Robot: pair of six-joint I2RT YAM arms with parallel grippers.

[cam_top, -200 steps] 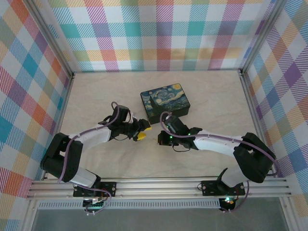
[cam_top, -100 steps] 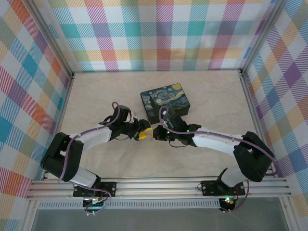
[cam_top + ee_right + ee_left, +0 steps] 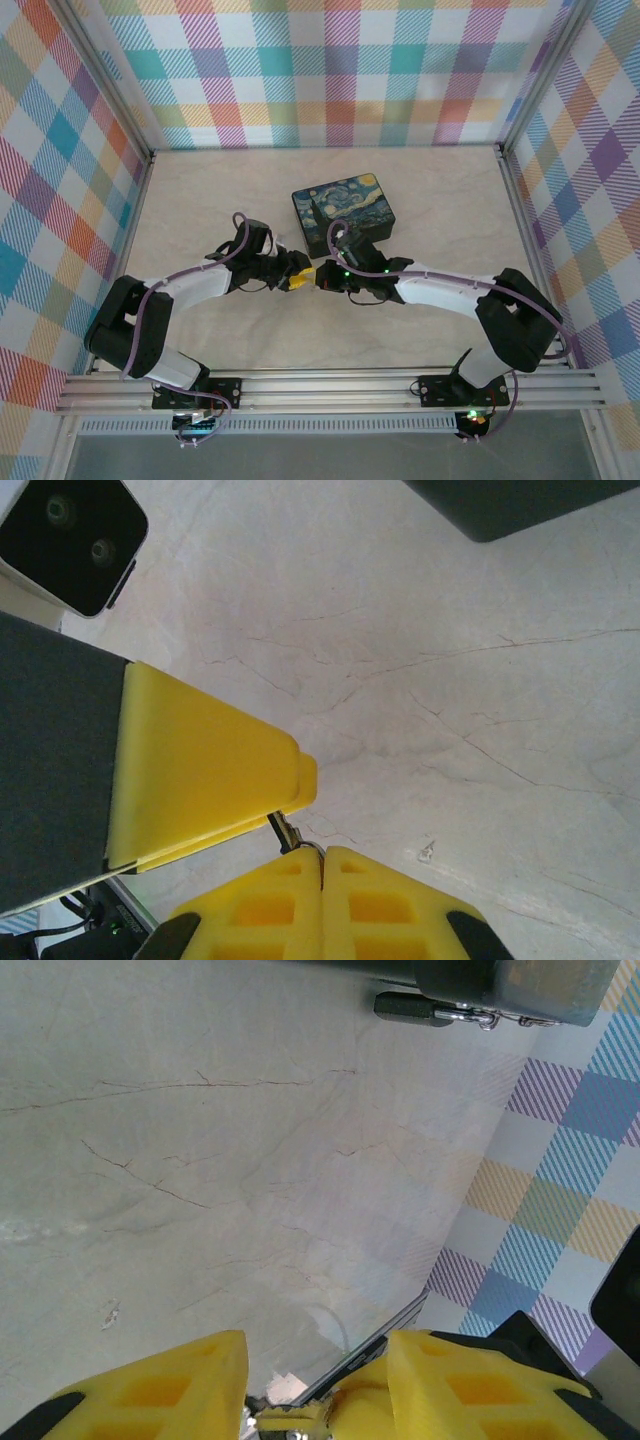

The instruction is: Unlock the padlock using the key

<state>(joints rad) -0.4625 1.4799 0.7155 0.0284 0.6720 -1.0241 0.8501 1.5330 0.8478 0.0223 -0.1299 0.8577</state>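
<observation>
Marble table (image 3: 420, 200): right gripper (image 3: 322, 855) (jaws closed) faces left gripper (image 3: 315, 1338).

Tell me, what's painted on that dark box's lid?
A swirling blue-and-yellow starry-night scene covers the lid; the top external view shows it best.

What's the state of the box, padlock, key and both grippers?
Starry-night box: lid shut.
Padlock: on the box's hasp, apparently locked.
Key: held, end poking out.
Right gripper: jaws shut on the key.
Left gripper: jaws apart.
</observation>
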